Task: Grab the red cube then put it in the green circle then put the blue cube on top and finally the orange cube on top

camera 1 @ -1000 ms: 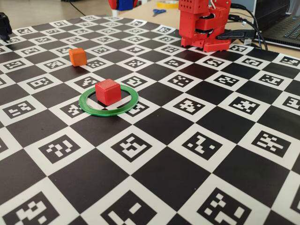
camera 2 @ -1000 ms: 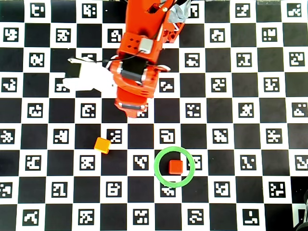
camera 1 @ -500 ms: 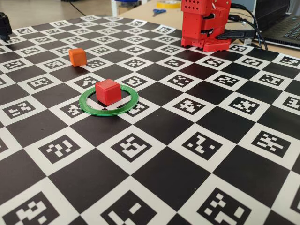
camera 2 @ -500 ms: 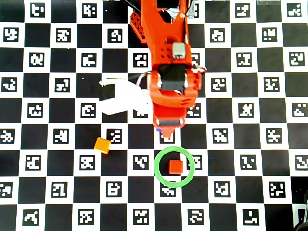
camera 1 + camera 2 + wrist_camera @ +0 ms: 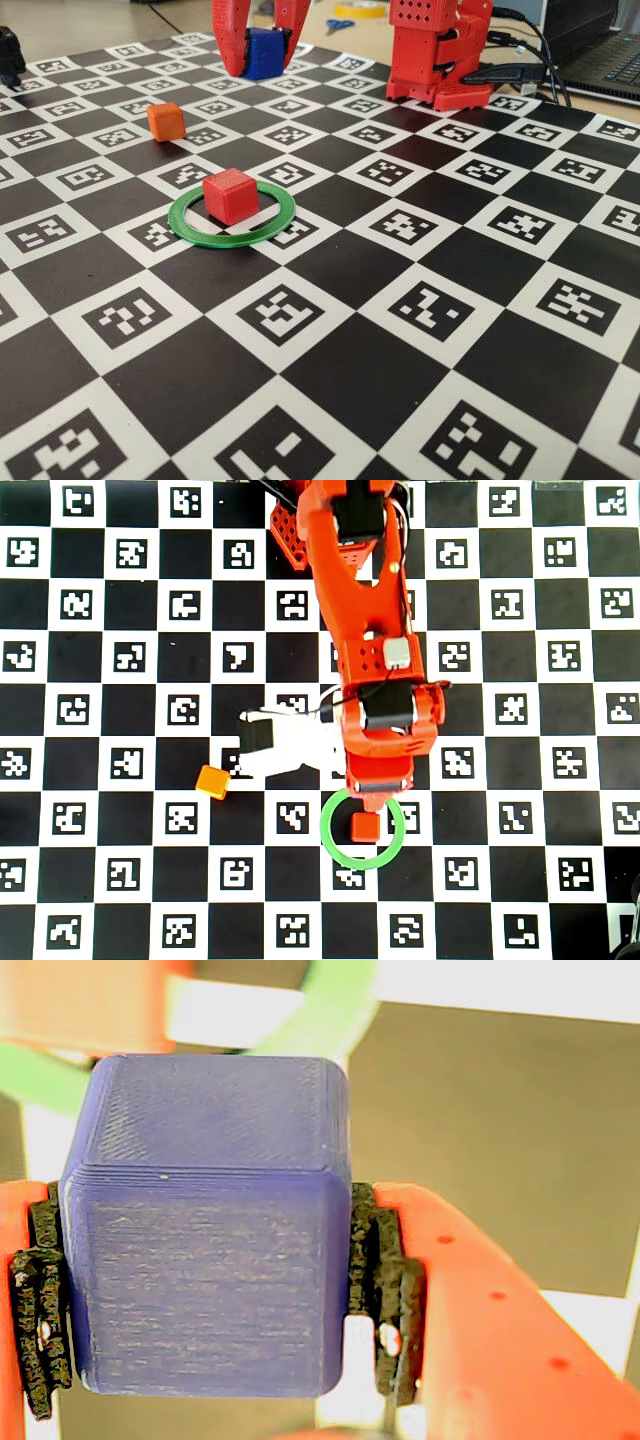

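A: Item one, the green circle?
B: Flat ring on the checkered marker board. Reference point for every entry below.

A: Red cube?
B: Inside the green circle, resting on the board. In the overhead view it sits near the ring's centre, clear of the rim.

A: Orange cube?
B: On the board, outside the green circle, apart from it. In the overhead view it lies to the left of the ring and slightly above.

A: Blue cube?
B: Held in the air. The wrist view shows a black-padded finger pressed against each of its two side faces. In the fixed view it hangs beyond the green circle, toward the far edge of the board.

A: Gripper?
B: Clamped on the blue cube, jaws about one cube face apart. In the overhead view the arm reaches down the frame and its tip ends over the upper rim of the green circle. The blue cube is hidden beneath it there.

A: Anything else?
B: The arm's red base stands at the far edge of the board, well apart from the green circle.
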Motion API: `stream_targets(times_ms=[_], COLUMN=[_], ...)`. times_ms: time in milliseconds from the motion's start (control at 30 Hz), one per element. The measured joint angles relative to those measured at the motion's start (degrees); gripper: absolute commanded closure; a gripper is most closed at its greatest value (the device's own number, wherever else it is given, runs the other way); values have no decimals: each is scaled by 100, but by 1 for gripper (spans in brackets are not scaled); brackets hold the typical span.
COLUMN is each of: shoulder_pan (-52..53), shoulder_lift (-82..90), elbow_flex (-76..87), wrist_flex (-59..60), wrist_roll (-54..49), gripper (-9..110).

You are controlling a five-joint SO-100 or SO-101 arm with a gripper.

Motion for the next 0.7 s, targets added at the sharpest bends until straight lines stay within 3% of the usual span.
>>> stream_targets(times_ms=[700], shoulder_pan=[-334], shoulder_lift=[-1538], elbow_flex=[-1222], wrist_flex=[-88], wrist_roll=[211], gripper=[95])
